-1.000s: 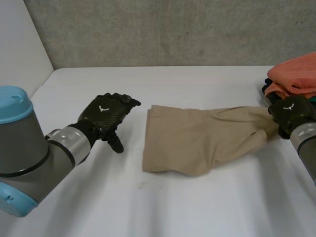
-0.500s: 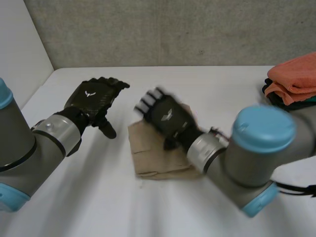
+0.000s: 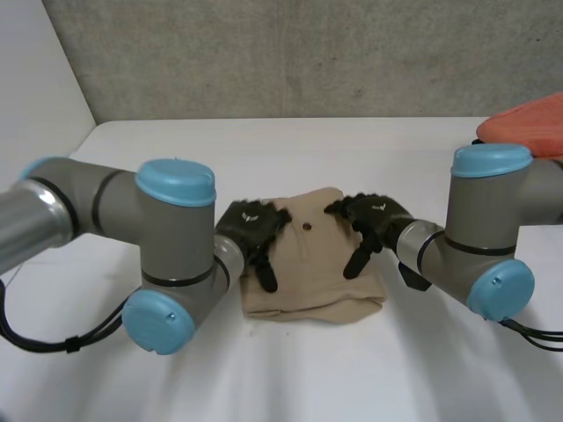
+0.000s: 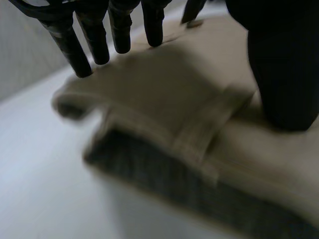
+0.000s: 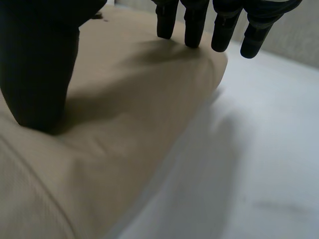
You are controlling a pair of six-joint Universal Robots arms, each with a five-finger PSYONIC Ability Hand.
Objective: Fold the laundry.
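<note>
**Hands flat on the fold**

You have the tan cloth [image 3: 315, 268] lying folded on the worktop [image 3: 290, 378]. The left hand [image 3: 251, 225] rests on its left side, the right hand [image 3: 376, 217] on its right — fingers of both straight and apart, thumbs down on the fabric.

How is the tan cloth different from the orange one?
The tan cloth lies mid-table, folded; the orange cloth sits at the table's far right edge. The left hand and right hand press flat on the tan cloth; neither touches the orange cloth. Both are laundry.
</note>
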